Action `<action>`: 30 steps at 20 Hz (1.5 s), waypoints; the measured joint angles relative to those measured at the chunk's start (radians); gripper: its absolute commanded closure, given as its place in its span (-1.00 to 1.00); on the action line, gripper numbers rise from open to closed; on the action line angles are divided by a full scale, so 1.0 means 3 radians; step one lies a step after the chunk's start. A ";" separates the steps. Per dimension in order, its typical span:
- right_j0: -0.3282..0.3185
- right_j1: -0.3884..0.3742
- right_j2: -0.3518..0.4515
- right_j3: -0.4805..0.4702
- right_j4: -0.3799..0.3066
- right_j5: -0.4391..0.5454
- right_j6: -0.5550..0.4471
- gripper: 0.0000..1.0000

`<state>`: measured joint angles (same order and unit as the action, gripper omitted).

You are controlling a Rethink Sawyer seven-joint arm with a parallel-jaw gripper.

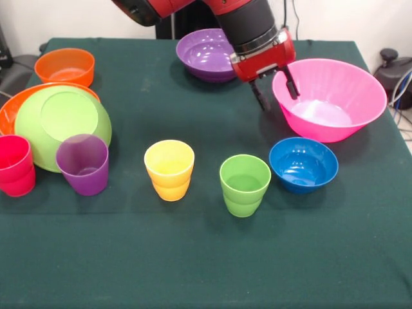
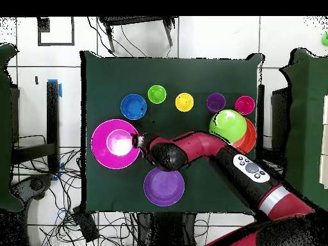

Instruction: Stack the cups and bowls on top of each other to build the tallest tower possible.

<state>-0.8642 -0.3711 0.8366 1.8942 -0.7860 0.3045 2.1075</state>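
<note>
On the green table (image 1: 193, 257), front view: gripper (image 1: 275, 86) hangs at the near-left rim of the pink bowl (image 1: 335, 96), fingers spread, one finger (image 1: 291, 82) over the rim, the other (image 1: 261, 98) outside it. Whether either touches the rim, cannot tell. Nothing held.

Pink bowl upright, at the right. Blue bowl (image 1: 303, 163) just in front of it, upright. Purple bowl (image 1: 205, 55) at the far side, partly behind the arm (image 1: 248, 22), upright. Small orange bowl (image 1: 64, 66) at far left, upright.

Lime bowl (image 1: 61, 125) at left, inverted and tilted, resting in the large orange bowl (image 1: 13, 106), whose rim shows behind it. No other stacking; pink and purple bowls stand apart.

Cups in a rough row along the near side, all upright: red cup (image 1: 16, 165) at the left edge, purple cup (image 1: 83, 163) just beside it and in front of the lime bowl, yellow cup (image 1: 169, 169) near centre, green cup (image 1: 244, 185) between yellow cup and blue bowl.

Overhead view: gripper (image 2: 137, 139) at the pink bowl's (image 2: 102, 131) rim; purple bowl (image 2: 164, 186) near the arm (image 2: 198, 146); cups apart from one another.
</note>
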 measured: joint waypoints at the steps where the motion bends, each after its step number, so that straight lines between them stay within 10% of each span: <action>1: 0.0001 0.0004 -0.0012 0.0000 -0.0013 -0.0021 0.0000 -1.00; 30: 0.0023 -0.0092 -0.0076 0.0001 0.0057 -0.0094 0.0000 -1.00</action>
<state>-0.8572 -0.3988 0.8137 1.8946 -0.7687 0.2762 2.1075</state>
